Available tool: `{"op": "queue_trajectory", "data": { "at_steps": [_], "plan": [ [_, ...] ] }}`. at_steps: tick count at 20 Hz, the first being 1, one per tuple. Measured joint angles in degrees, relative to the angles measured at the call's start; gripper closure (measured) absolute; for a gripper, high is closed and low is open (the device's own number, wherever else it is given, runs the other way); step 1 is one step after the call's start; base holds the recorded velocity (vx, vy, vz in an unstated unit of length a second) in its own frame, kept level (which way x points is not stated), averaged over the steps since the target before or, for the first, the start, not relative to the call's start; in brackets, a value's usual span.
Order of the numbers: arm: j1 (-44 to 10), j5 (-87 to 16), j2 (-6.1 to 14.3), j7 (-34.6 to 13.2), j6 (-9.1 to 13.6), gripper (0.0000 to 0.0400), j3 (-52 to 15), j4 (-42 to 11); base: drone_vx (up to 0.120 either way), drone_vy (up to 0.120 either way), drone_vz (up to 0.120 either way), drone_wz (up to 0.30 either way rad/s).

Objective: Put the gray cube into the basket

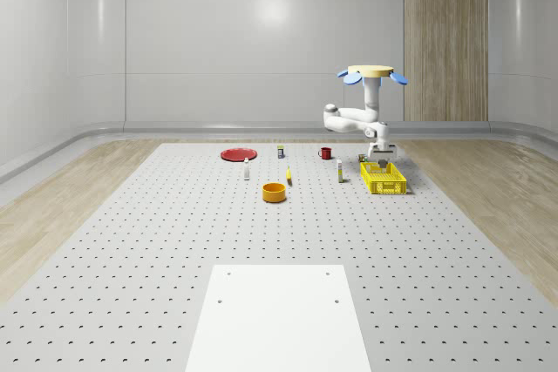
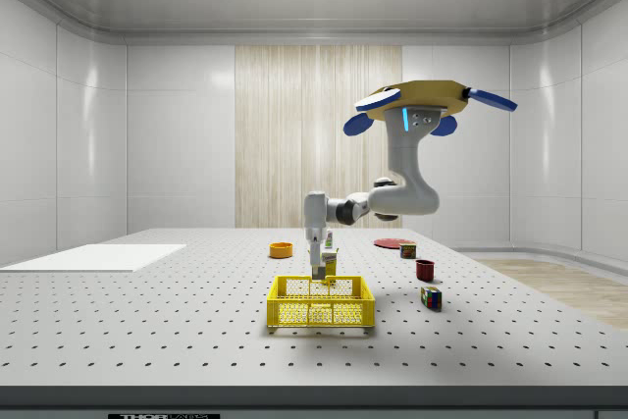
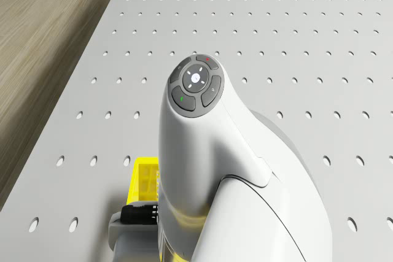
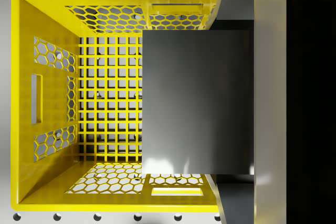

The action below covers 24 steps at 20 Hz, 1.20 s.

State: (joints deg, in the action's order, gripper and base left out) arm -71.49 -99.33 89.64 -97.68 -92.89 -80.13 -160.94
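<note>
- The drone [image 2: 424,97] is hovering in the air beside the yellow basket [image 2: 321,302], with its arm [image 1: 349,117] reaching out and down over it.
- The gripper [image 1: 381,163] is hanging just above the basket's open top, pointing straight down into it; in the side view it is sitting at the rim's height, near the basket's middle.
- The gripper is clenching the gray cube [image 4: 197,100]: in the wrist view the cube is sitting squarely between the jaws, blocking the 3 o'clock half of the basket's floor.
- So the cube is being carried in the air over the basket, not yet resting on the grid floor.
- Judging by its flat faces and sharp edges, the cube is looking stiff and solid, and its glossy sheen is suggesting a slippery surface; its weight cannot be told.
- The sensible hold is the one it is getting now, on two opposite flat faces across the middle.
- Letting go here is looking safe, since the cube is lying within the walls, though it may bounce a little on the hard grid.
- On the table, around 9 to 10 o'clock from the basket in the whole-scene view, an orange bowl [image 1: 274,192], a red plate [image 1: 238,154] and a red mug [image 1: 325,152] are standing well apart from it.
</note>
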Motion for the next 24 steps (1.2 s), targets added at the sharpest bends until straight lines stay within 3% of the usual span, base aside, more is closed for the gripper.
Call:
{"op": "queue_trajectory", "data": {
  "at_steps": [20,24],
  "plan": [
    [-2.9,-14.1,-0.9,-0.2,-5.7,0.015,15.1,4.5,0.0,0.0,0.0,0.0],
    [-3.1,-15.1,-1.3,-0.1,-5.8,0.006,16.1,5.0,0.0,0.0,0.0,0.0]
  ]
}}
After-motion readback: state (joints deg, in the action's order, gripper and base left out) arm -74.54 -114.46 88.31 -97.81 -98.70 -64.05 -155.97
